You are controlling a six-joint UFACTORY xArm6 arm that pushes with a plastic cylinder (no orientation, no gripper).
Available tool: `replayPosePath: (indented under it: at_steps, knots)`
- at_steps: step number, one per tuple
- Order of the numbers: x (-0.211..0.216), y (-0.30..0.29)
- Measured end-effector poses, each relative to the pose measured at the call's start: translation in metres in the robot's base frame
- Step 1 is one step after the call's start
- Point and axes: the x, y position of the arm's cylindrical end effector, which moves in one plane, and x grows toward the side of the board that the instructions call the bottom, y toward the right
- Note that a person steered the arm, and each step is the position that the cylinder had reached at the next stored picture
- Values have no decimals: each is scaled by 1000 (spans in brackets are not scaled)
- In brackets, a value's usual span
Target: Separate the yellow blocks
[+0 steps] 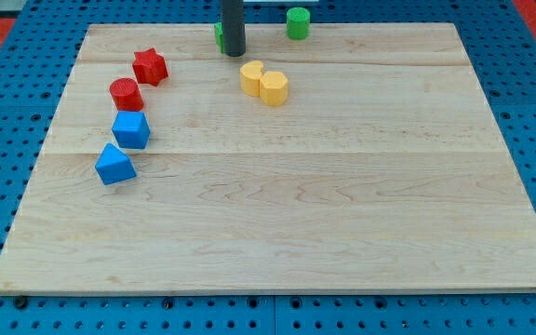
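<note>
Sitting on the bench [277, 214]: two yellow blocks [264, 83], two red blocks [139, 80], two blue blocks [124, 147], two green blocks [297, 22].

Bright, even overhead light falls across the pale wooden board [277, 214], casting only short, soft shadows beside the blocks. A faint sheen marks the board's bottom edge. Focus holds sharp throughout, though the top corners appear slightly softer.
</note>
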Motion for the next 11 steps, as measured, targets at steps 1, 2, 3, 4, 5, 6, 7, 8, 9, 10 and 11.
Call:
replayPosePath:
  at_steps: [1, 2, 3, 4, 5, 6, 7, 8, 9, 10, 11]
  knots:
    - [11, -14]
    - [38, -47]
    - [16, -88]
    - [-49, -89]
    - [-45, -26]
    - [-30, 49]
    - [-27, 32]
    - [-8, 39]
    - [2, 80]
    - [7, 49]
    - [49, 44]
